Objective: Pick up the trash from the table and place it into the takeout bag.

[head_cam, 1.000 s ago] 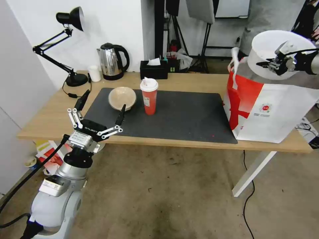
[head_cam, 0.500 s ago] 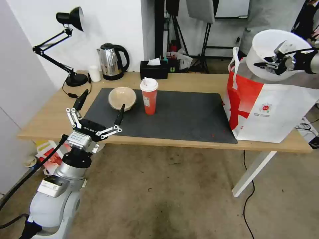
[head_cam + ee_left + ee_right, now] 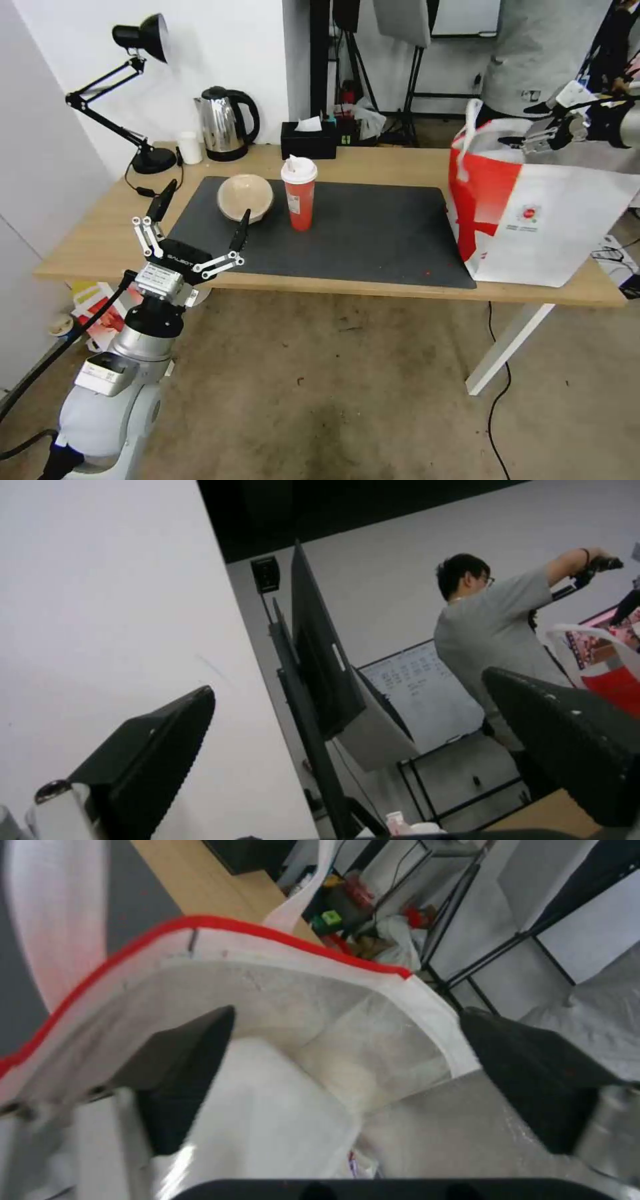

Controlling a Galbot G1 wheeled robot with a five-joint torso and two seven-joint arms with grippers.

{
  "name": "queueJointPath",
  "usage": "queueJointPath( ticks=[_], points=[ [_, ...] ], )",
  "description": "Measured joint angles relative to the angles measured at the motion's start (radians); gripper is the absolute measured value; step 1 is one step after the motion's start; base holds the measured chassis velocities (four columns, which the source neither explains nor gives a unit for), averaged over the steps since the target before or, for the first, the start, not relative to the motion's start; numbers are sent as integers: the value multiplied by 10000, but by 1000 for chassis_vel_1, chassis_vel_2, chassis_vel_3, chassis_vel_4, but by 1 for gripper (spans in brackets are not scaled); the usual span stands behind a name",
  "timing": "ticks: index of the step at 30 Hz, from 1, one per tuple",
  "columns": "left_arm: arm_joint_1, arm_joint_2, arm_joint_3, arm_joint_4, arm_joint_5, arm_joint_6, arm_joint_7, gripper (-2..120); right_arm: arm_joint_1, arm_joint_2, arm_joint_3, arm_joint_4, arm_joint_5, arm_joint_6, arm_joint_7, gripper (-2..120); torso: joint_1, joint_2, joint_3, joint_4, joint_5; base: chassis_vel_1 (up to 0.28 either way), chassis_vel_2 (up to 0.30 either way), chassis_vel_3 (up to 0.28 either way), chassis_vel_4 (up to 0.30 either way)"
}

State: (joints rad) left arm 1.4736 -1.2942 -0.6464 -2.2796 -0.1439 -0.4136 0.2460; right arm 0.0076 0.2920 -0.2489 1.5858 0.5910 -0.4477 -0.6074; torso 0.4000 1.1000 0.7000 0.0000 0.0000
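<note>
Lamp (image 3: 137, 40) stands at the far left corner of the tabletop (image 3: 87, 240), with a small white cup (image 3: 189, 147) and a kettle (image 3: 225, 123) beside it along the back edge. Left claw (image 3: 200, 207) hangs at the tabletop's near left edge, fingers spread wide with nothing between them; its tips reach over the left end of the grey mat (image 3: 360, 227). In the left wrist view the same claw (image 3: 347, 740) is open, its two dark pads far apart and pointing up at the room.

Beige bowl (image 3: 245, 197) lies on the mat just past the left claw, sitting level. Red cup (image 3: 299, 193) with its white lid stands upright just beside the bowl, to its right; the two look apart or barely touching, and I cannot tell which. Behind them a black tissue box (image 3: 308, 139) sits at the back edge.

Bag (image 3: 540, 220) stands at the right end of the tabletop, its red panel facing the mat and its mouth open. Right claw (image 3: 517, 137) hovers over that mouth, fingers open and empty. From the right wrist the claw (image 3: 347, 1065) looks at a slant into the bag (image 3: 267, 940), where something white (image 3: 267, 1120) rests against the silvery lining; I cannot tell what it is
</note>
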Motion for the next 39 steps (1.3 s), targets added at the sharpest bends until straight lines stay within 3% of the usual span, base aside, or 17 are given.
queueJointPath(
  ticks=[4, 18, 28, 31, 39],
  points=[
    [-12, 0, 5, 0, -1, -1, 0, 100, -10, -20, -16, 59, -1, -7, 1, 99, 0, 0, 0, 1, -1, 0, 0, 0, 0],
    [-69, -1, 22, 40, -19, -8, 3, 100, -15, -62, -143, 200, -116, -37, -11, 100, 0, 0, 0, -1, 1, 0, 0, 0, 0],
    [-253, -54, 22, 185, -24, -8, 4, 100, 24, 264, 727, 1469, 2119, -128, 2055, 100, 0, 0, -1, 2, -3, 0, 0, 0, 0],
    [-256, -64, 7, 200, -35, -8, 4, 100, 24, 364, 1221, 2473, 3340, -518, 3004, 100, 0, 0, 0, 2, -3, 0, 0, 0, 0],
    [-275, -81, -22, 238, -64, -7, 0, 100, 164, 272, 1641, 3479, 4538, -953, 3643, 100, 0, 0, -1, 0, -1, 0, 0, 0, 0]
  ],
)
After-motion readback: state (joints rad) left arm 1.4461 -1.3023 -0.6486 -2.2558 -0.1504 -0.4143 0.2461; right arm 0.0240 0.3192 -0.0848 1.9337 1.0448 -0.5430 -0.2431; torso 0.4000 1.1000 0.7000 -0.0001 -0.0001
